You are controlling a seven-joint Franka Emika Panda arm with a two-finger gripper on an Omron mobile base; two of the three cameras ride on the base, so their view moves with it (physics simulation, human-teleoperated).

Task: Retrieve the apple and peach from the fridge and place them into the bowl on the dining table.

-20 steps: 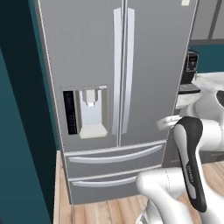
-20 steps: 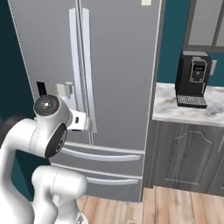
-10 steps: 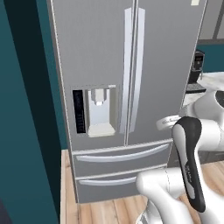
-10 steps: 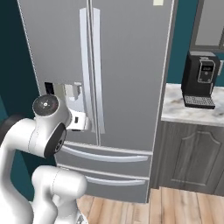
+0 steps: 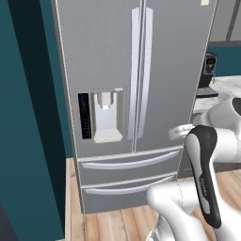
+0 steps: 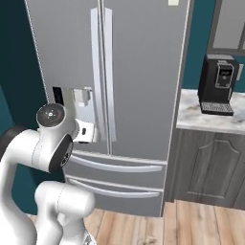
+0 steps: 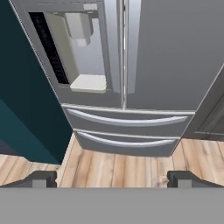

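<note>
The fridge point(image 5: 174, 70) is a tall grey French-door unit with both doors and both lower drawers shut. Its pale handles point(image 5: 141, 70) run down the middle, and a water dispenser point(image 5: 106, 117) sits in the left door. It also stands ahead in the right base view point(image 6: 143, 72) and the hand view point(image 7: 175, 57). My gripper point(image 7: 112, 179) is open, with nothing between its fingertips point(image 7: 41, 179), and hangs well short of the fridge front above the wooden floor. The apple and peach are hidden behind the shut doors. The bowl and dining table are out of view.
A teal wall point(image 5: 28, 117) flanks the fridge on its left. To its right, a dark grey cabinet point(image 6: 210, 167) with a marble top carries a black coffee machine point(image 6: 217, 86). Wooden floor point(image 7: 118, 166) lies in front of the fridge.
The whole picture has shifted in both base views, with the fridge now further right, so the base has driven. The fridge stays shut and the gripper stays open.
</note>
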